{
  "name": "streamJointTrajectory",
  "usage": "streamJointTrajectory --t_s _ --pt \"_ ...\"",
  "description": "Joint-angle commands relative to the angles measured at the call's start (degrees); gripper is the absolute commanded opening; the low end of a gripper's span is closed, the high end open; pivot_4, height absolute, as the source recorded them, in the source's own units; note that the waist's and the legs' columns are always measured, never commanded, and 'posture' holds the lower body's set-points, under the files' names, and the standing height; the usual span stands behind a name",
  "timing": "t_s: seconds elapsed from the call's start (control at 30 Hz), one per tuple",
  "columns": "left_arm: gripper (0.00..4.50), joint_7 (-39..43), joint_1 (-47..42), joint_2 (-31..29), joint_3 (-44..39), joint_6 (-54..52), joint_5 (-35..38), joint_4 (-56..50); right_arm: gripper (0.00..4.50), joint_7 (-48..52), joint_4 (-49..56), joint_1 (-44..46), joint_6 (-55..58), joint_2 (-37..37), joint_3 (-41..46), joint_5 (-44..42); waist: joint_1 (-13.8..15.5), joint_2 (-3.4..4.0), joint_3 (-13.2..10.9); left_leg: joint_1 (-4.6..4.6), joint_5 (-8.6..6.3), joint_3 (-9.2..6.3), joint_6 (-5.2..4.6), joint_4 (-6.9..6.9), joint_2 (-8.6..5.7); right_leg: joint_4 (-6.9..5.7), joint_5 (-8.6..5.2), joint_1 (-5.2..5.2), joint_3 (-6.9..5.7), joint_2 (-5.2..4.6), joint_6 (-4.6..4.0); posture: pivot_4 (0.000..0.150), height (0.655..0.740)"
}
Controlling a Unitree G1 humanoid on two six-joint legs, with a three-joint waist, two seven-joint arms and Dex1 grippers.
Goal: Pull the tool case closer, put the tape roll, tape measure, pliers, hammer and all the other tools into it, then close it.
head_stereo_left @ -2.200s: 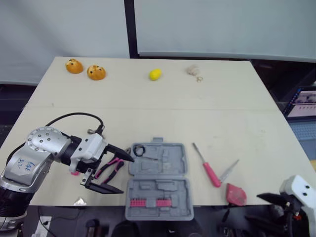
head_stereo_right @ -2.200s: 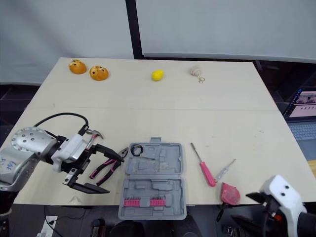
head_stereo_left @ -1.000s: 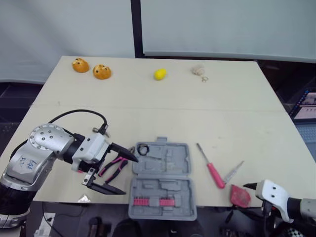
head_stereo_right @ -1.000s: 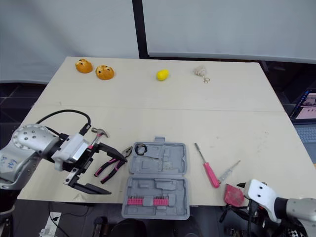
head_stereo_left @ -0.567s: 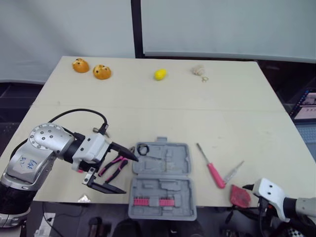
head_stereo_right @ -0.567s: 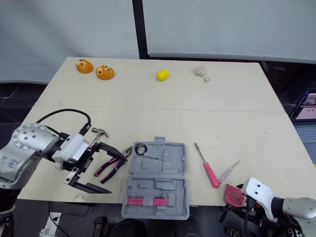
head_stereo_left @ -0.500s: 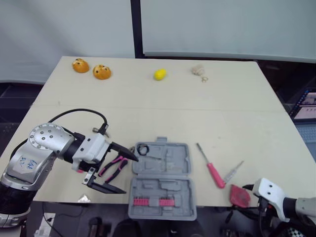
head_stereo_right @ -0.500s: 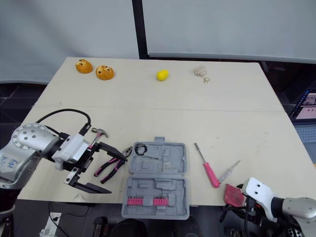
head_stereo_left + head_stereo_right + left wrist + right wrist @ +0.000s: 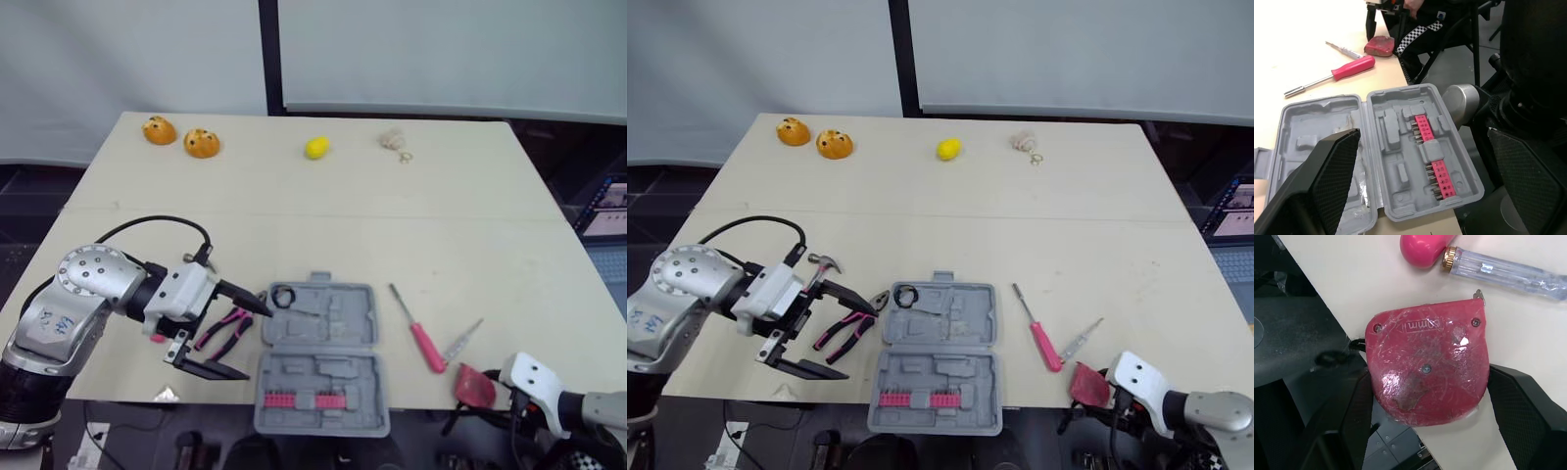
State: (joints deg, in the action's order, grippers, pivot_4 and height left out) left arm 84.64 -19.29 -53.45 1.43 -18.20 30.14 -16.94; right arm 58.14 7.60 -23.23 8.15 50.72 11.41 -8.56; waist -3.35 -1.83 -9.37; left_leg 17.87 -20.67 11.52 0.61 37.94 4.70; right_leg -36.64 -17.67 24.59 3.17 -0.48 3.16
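Straddling the red rounded plastic tape measure [image 9: 1425,374], the right fingers [image 9: 1525,406] are closed, one at each side, gripping it. It overhangs the near edge of the pale worktop [image 9: 392,225], right of the open grey plastic tool case [image 9: 321,357]; the left fingers [image 9: 211,369] gape empty beyond.

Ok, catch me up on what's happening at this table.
A humanoid robot is packing tools into the open grey plastic tool case on the pale wooden table. Its left end effector hovers open by the pink-handled pliers, just left of the case. The right end effector is at the red tape measure on the table's near edge. The pink-handled screwdriver lies on the table, not yet packed.
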Motion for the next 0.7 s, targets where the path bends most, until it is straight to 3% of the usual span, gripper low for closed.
streamJointTrajectory --t_s 0.03,0.2,0.37,0.5,0.7 --pt "4.50 -0.60 -1.33 0.65 -0.29 0.59 -0.27 1.79 3.01 1.42 9.05 0.81 6.48 2.81 4.19 -4.82 -0.02 0.06 0.01 0.00 0.00 0.00 0.00 0.00 0.00 -0.02 0.00 0.01 0.01 0.00 0.01 0.150 0.7400" --pt "4.50 -1.52 -2.62 2.36 0.28 1.78 -1.85 5.09 3.01 4.83 22.08 6.76 23.80 11.76 4.55 -12.89 -0.04 0.10 0.00 -0.02 -0.02 -0.02 0.02 0.10 0.00 -0.23 0.01 0.08 0.08 0.01 0.01 0.150 0.7400" --pt "4.50 -1.79 -3.75 4.51 1.75 5.64 -5.15 10.11 3.01 5.15 26.21 29.67 40.43 16.93 -7.88 -19.25 -0.16 0.08 0.00 0.10 -0.03 -0.12 0.03 0.10 0.01 -0.22 0.00 0.18 0.05 0.03 0.00 0.150 0.7400" --pt "4.50 -2.19 -5.32 6.95 3.10 9.14 -7.55 14.16 3.01 8.09 21.93 55.01 48.38 11.11 -28.72 -13.67 -0.23 0.10 0.01 0.46 -0.02 -0.05 0.02 0.21 0.03 -0.34 -0.02 0.63 0.04 0.01 -0.04 0.150 0.7400" --pt "4.50 -2.41 -6.53 8.71 4.07 13.53 -9.98 18.12 3.01 7.35 10.59 72.09 52.11 0.90 -47.33 -4.45 -0.20 0.12 0.00 0.73 0.00 0.11 0.02 0.23 0.08 -0.56 -0.11 1.07 0.00 0.00 -0.17 0.150 0.7400"
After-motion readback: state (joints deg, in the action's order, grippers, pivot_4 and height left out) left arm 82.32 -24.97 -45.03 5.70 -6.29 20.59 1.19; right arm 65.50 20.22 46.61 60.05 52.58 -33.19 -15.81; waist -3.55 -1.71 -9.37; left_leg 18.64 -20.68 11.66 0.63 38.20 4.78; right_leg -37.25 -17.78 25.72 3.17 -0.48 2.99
